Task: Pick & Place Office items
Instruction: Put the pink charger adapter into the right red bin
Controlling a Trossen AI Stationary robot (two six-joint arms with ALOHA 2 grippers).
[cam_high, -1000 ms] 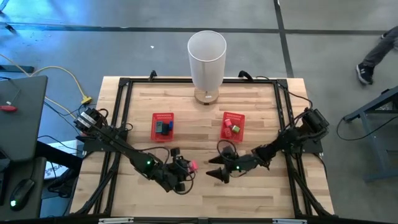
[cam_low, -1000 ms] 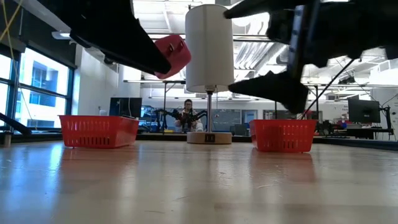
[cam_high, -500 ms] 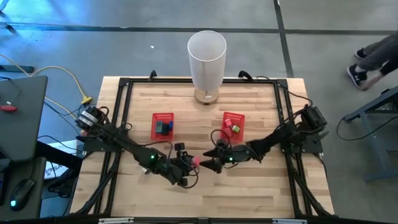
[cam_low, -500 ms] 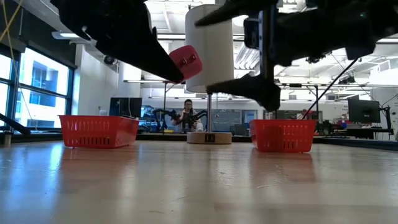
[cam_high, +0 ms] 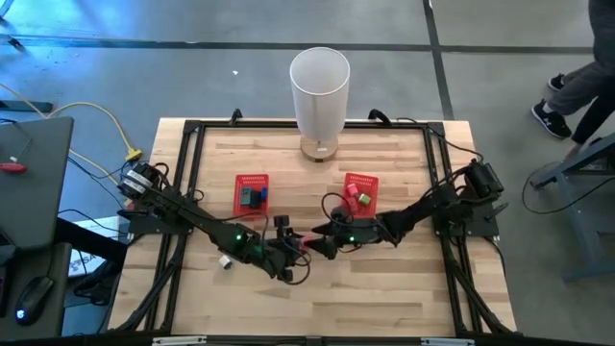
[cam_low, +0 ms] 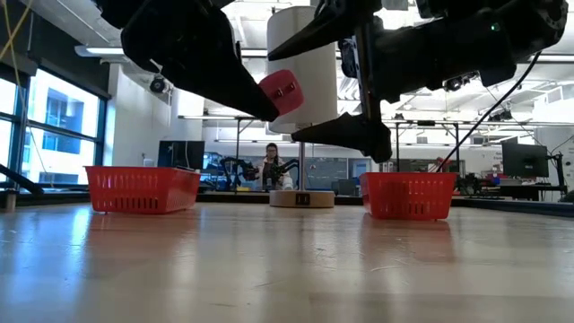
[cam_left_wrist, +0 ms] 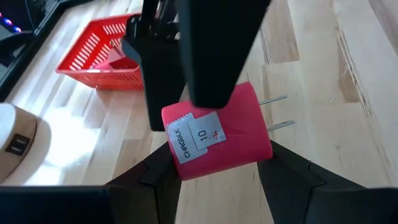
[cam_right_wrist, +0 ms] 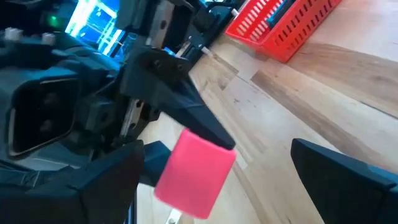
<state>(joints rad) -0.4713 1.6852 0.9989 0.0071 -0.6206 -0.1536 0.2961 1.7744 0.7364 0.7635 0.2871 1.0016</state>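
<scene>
Handing over a pink charger (cam_left_wrist: 217,134) mid-air, by my read: left gripper (cam_high: 293,252) pinches it above the table, in front of the white cylinder (cam_high: 319,96). Its label reads "CHRGBLK 10" and two metal prongs stick out. Right gripper (cam_high: 320,246) sits spread wide, fingers either side of the charger but not touching it, as the right wrist view shows (cam_right_wrist: 194,174).

Next move likely calls for the right fingers to close on the charger's free end, then the left to let go, then a carry to the right-hand red basket (cam_high: 360,194), just right of the cylinder's base.

Around: left-hand red basket (cam_high: 252,194) holds blue and dark items; the right-hand one holds red and green bits. A small white item (cam_high: 224,260) lies on the table beside the left arm. Tight spot: both grippers crowd together, fingers could clash. Person's legs (cam_high: 577,91) off the table, far right of the cylinder.
</scene>
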